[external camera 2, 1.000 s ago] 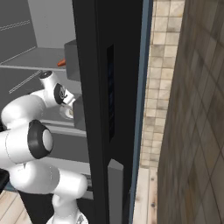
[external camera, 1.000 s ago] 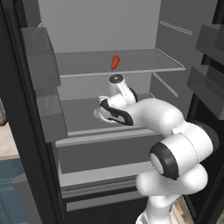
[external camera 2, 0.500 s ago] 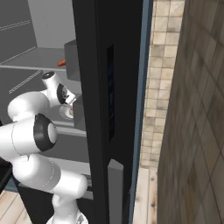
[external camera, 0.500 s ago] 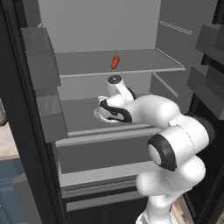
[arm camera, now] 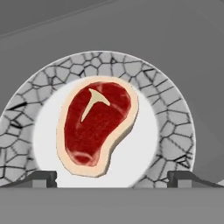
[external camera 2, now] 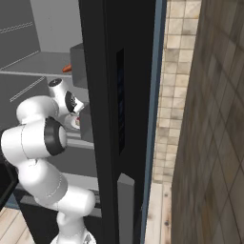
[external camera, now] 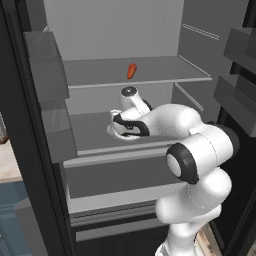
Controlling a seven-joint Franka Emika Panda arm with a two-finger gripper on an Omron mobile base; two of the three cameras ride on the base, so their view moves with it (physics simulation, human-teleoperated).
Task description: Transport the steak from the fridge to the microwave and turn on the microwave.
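A: Where is the steak (arm camera: 97,125)?

B: The hand view has it flat in the white middle of a plate (arm camera: 175,127) with a grey crackle rim, and the plate sits on a grey shelf (external camera: 95,131) in the fridge (external camera: 30,165).

A: Can you see it from the base cameras?

B: Just a sliver of the meat, in the right base view. In the left base view the arm reaches into the fridge and its hand covers the plate (external camera: 114,131); only a white edge shows under it. In the right base view the black fridge door (external camera 2: 116,119) stands edge-on in the middle of the picture, and a bit of plate (external camera 2: 75,123) peeks out beside it.

A: And the pincer?

B: The pincer (arm camera: 112,177) is spread wide in the hand view. Its two dark tips stand at the bottom, one to each side of the steak, with the meat between and a little beyond them, touching neither. The left base view shows only the back of the hand, so the jaws cannot be judged there.

A: Anything else in the fridge?

B: A carrot (external camera: 131,71), orange-red, lies on the shelf above the plate. The left base view shows it whole; the right base view gives just an orange tip (external camera 2: 67,68) beside a grey door bin (external camera 2: 79,59).
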